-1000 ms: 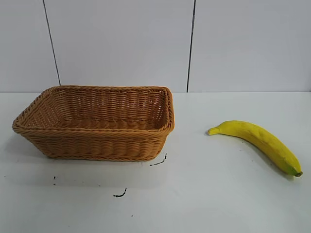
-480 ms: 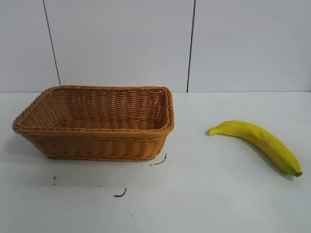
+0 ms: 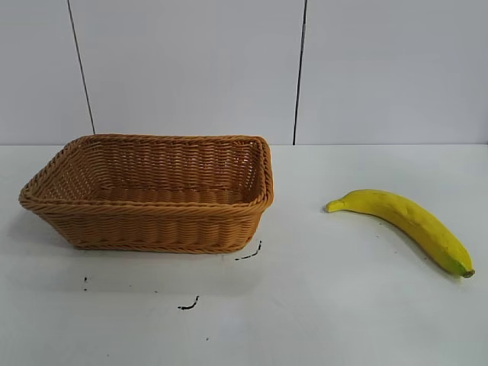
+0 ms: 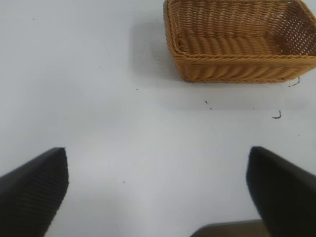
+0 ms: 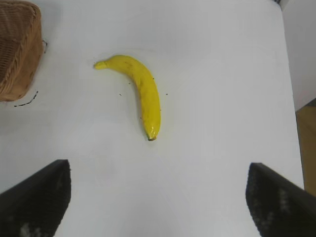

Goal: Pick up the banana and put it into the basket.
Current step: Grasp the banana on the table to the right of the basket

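Observation:
The yellow banana (image 3: 408,223) lies on the white table at the right, stem toward the basket; it also shows in the right wrist view (image 5: 139,91). The tan woven basket (image 3: 152,221) stands at the left, empty; it shows in the left wrist view (image 4: 237,64) and at the edge of the right wrist view (image 5: 17,49). Neither gripper shows in the exterior view. My right gripper (image 5: 159,202) is open and empty above the table, apart from the banana. My left gripper (image 4: 158,195) is open and empty, apart from the basket.
Small black marks (image 3: 249,253) lie on the table in front of the basket. The table's edge (image 5: 291,74) shows beyond the banana in the right wrist view. A white panelled wall stands behind the table.

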{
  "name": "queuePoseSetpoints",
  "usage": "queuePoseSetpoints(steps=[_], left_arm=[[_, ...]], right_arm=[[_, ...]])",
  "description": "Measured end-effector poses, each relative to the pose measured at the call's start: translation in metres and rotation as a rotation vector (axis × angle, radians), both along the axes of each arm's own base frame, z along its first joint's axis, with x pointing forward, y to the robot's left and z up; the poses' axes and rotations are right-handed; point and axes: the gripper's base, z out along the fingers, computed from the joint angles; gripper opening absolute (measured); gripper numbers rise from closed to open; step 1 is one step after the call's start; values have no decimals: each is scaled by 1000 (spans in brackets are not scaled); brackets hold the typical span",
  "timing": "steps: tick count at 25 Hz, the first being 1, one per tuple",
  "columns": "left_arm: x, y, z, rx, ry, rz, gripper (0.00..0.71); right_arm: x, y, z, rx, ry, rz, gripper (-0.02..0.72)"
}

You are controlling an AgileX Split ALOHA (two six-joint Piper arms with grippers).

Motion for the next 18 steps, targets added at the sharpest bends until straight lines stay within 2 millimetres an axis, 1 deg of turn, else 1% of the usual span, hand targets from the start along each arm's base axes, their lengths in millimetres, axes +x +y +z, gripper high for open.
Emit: queuePoseSetpoints(steps=[4,8,12,15,18], left_arm=[[0,0,0,0,0,0,695],[0,0,0,0,0,0,695],[0,0,0,0,0,0,695],[0,0,0,0,0,0,695],[0,0,0,0,0,0,695]], right_arm=[[43,1,-17,-38,74,89,690],[70,3,-35,-69,103,190,690],[83,5,-51,-67,126,235,690],[89,8,-60,-62,140,261,690],[93,17,-65,-75,130,311,690]])
